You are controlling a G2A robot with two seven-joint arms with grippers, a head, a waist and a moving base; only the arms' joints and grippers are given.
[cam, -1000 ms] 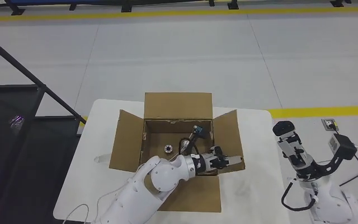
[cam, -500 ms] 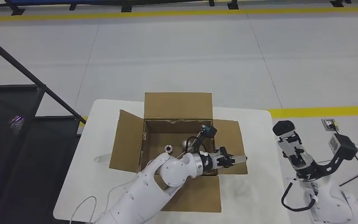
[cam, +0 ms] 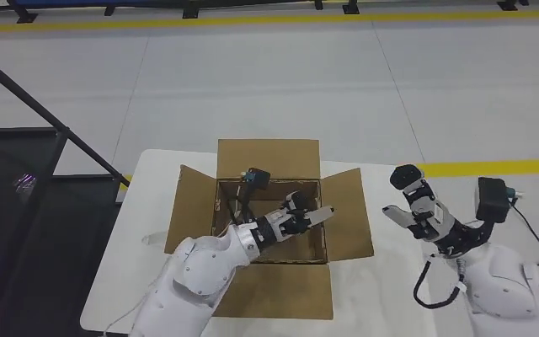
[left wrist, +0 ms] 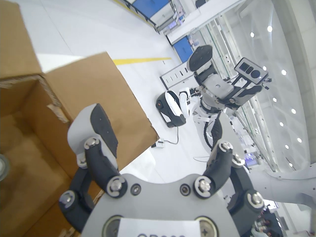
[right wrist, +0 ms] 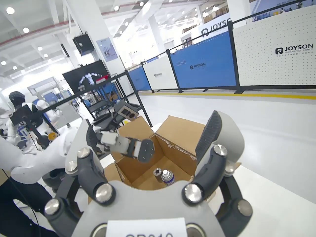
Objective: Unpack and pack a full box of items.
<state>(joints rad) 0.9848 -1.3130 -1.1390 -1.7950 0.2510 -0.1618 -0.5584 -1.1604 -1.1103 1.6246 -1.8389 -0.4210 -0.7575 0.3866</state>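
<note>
My left gripper [cam: 313,216] is open and holds nothing. In the top view it hangs over the box [cam: 268,157], a little right of the frame centre, close to the right flap [cam: 349,221]. My right gripper [cam: 399,195] is also open and empty, over the table [cam: 126,270] in the right part of the frame, apart from the box. The box stands mid-table with its flaps out. From the right wrist I see inside it a can [right wrist: 167,176] standing upright and a small dark cylinder [right wrist: 156,172] just beside it.

I judge the unpacking is not finished. If I lower the left gripper from here, one finger may catch the right wall or flap and push the whole box. An open finger can also knock the can down, and then it rolls and is hard to grasp. If both arms go in together, they may hit each other.
</note>
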